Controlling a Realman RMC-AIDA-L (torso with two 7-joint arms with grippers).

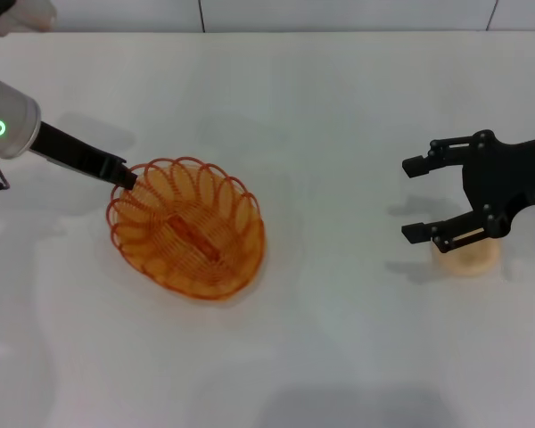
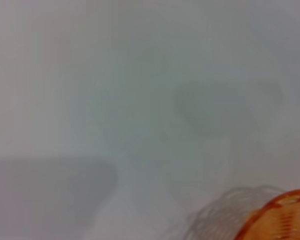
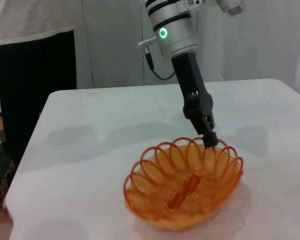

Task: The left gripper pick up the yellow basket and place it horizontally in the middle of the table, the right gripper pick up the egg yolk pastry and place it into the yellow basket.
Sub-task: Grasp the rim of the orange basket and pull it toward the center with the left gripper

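Yellow basket [image 1: 189,231] is set down left of table [image 1: 339,107] centre, left gripper [image 1: 125,176] pinched on its 10 o'clock rim; egg yolk pastry [image 1: 468,259], at 3 o'clock, lies ungrasped below wide-open right gripper [image 1: 417,198].

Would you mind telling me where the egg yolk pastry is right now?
In the head view, the egg yolk pastry sits on the table's right side, directly beneath the open right gripper.

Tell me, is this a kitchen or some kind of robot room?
Probably a robot test room, not a kitchen. A plain white table holds only a yellow basket and a small pastry, with two black robot arms over it and bare pale walls behind.
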